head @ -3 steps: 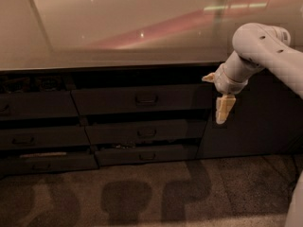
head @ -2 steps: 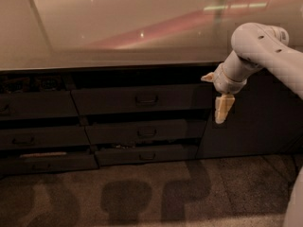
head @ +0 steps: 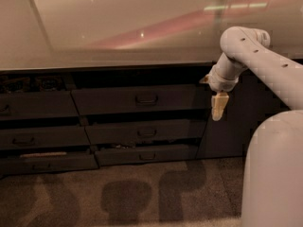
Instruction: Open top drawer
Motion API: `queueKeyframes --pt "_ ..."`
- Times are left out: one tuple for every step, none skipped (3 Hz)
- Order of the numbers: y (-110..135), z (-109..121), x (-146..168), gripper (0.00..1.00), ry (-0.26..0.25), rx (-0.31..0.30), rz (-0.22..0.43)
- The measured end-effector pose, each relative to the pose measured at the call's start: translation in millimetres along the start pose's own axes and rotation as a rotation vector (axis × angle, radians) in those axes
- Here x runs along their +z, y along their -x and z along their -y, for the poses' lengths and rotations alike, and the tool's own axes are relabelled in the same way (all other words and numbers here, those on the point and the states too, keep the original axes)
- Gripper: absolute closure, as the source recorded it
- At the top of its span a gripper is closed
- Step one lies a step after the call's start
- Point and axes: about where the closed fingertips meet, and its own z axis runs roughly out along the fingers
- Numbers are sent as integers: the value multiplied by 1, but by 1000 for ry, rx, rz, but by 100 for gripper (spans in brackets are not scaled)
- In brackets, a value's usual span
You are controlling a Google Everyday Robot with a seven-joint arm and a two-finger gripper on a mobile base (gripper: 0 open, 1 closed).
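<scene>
The top drawer (head: 118, 100) is the wide dark-grey front just under the counter, in the middle column, with a small dark loop handle (head: 147, 99) at its centre. Its front sits level with the fronts around it. My gripper (head: 218, 112) hangs pointing down from the white arm (head: 246, 51), in front of the drawer's right end. It is to the right of the handle, a little lower, and touches nothing.
Two shallower drawers (head: 147, 132) lie below the top one, and another drawer column (head: 38, 136) stands at the left. A plain dark cabinet door (head: 236, 126) is behind the gripper. The pale countertop (head: 118, 32) overhangs them. Part of my white arm (head: 274, 174) fills the lower right above carpet (head: 132, 193).
The gripper has drifted slightly to the left, toward the drawer handle. The drawers have not moved.
</scene>
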Motion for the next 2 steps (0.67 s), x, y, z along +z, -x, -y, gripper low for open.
queueKeyframes --pt "0 0 1 0 0 -2 0" --pt "12 -11 26 0 -71 -73 -4"
